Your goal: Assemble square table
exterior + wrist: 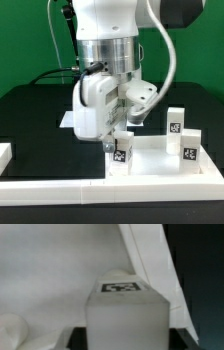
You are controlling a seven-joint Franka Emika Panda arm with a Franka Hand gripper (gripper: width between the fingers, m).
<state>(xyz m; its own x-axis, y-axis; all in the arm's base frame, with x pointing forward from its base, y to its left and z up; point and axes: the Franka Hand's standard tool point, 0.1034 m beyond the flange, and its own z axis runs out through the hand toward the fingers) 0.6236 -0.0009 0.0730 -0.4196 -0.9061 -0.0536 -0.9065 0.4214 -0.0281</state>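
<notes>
The square table top (152, 158) is a white tray with a raised rim, lying at the exterior view's right. Two white tagged legs (176, 123) (190, 146) stand upright at its far and right corners. My gripper (115, 143) is shut on a third white tagged leg (121, 155) and holds it upright at the top's near left corner. In the wrist view this leg (125, 314) fills the space between my gripper's (128, 341) dark pads (78, 337), tag facing the camera. The top's flat surface (50, 274) and rim (150, 258) lie behind it. The leg's lower end is hidden.
A long low white border wall (70, 188) runs along the front of the black table, with a short piece (5, 153) at the exterior view's left. The marker board (66, 120) shows partly behind my gripper. A green wall is at the back.
</notes>
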